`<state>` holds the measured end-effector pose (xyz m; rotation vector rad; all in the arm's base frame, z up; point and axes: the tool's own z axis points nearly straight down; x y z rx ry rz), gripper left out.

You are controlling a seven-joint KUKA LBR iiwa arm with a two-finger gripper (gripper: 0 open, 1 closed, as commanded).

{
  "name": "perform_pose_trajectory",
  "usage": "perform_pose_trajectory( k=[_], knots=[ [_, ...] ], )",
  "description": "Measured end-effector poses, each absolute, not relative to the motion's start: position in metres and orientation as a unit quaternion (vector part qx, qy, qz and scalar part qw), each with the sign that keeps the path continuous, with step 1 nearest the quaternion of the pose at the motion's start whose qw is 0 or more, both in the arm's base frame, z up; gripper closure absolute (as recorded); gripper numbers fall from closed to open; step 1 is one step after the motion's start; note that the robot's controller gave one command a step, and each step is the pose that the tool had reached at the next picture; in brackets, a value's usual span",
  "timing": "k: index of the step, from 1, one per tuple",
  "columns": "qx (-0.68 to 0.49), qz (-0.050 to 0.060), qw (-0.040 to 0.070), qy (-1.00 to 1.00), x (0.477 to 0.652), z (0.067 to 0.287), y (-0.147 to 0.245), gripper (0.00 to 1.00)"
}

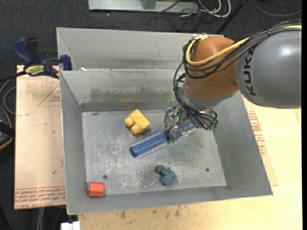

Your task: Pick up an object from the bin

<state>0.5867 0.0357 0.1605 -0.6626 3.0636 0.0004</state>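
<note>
- Blue bristled roller: lies on the bin floor near the middle, with its long axis slanting from near-left to far-right. Its right end sits at the gripper, touching it or just beneath it; which of the two cannot be told.
- Handling (judgement): probably light, a tube-like body covered in short bristles. The bristles should give a little and resist slipping, but the round body may roll if pushed from one side.
- Hold point (judgement): grasp across the tube's width, at mid-length or near the right end, closing square to the long axis.
- Gripper state: released or clenched cannot be told. The orange wrist cover and its cables crowd the area above it.
- Yellow block: near the roller on its far side, apart from it and clear of the grasp line.
- Grey-blue lump: toward the near wall, apart from the roller.
- Orange cube: near-left corner, well apart.
- Bin: grey metal, sloped walls.
</note>
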Motion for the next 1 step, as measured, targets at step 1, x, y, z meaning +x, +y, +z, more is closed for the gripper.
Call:
perform_pose_trajectory(
  k=[1],
  knots=[
    [-0.207,0.0,0.004,0.978,0.5716,0.223,0.0375,1.0]
  ],
)
